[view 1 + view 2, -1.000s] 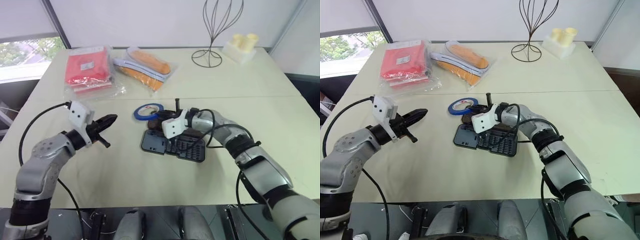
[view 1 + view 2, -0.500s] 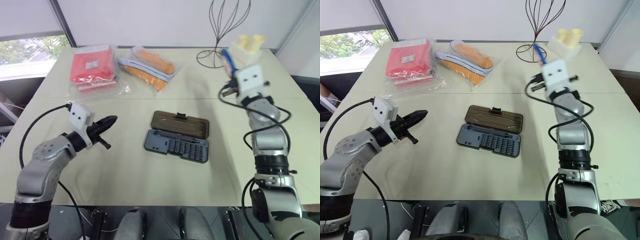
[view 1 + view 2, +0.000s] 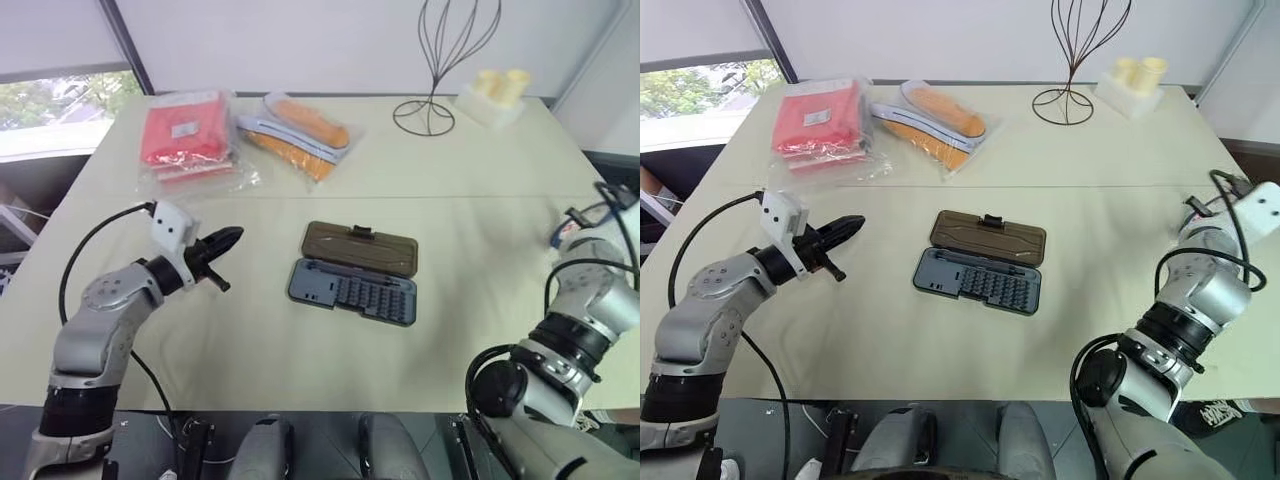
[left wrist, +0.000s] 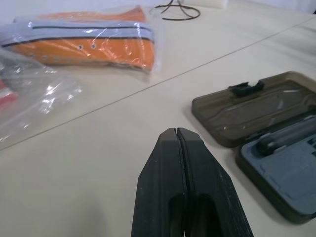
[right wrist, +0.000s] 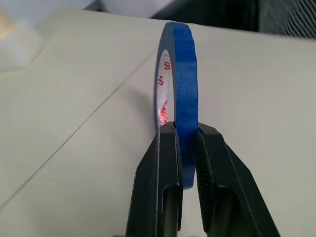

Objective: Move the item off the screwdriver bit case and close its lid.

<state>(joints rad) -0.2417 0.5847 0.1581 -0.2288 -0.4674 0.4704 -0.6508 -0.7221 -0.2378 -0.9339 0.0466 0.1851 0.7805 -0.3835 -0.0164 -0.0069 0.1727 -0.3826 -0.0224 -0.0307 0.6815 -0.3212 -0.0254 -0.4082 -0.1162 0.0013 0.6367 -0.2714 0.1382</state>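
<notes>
Now the case [image 3: 352,275] lies open on the cream table [image 3: 250,330], bit tray toward the robot, smoky-brown lid [image 3: 362,248] flat beyond it with its latch tab on the far edge. Nothing rests on it. The tape [image 5: 178,94] is well to the case's right, near the table's right edge, pinched upright between the right gripper [image 5: 181,136] fingers, which clamp the ring through its wall. Red print shows on the white core; too small to read.

Left of the case, apart from it, the left gripper [image 3: 226,240] hovers over the table with its fingers pressed together, tips aimed at the case.

Beyond the case: a seam line across the table; an orange packet [image 3: 300,135] and, further left, a red packet [image 3: 185,140], both in clear plastic, the red one with a small white label, unreadable. Far right of those, a wire stand [image 3: 432,70] and a pale block [image 3: 492,95] with pale cylinders on it. White wall behind; a window [image 3: 55,100] with greenery at far left.

Against a second ago: the tape then lay at the case's far edge with the right gripper over the case; both have since swung out to the right, and the lid is uncovered. Left gripper about as it was.
</notes>
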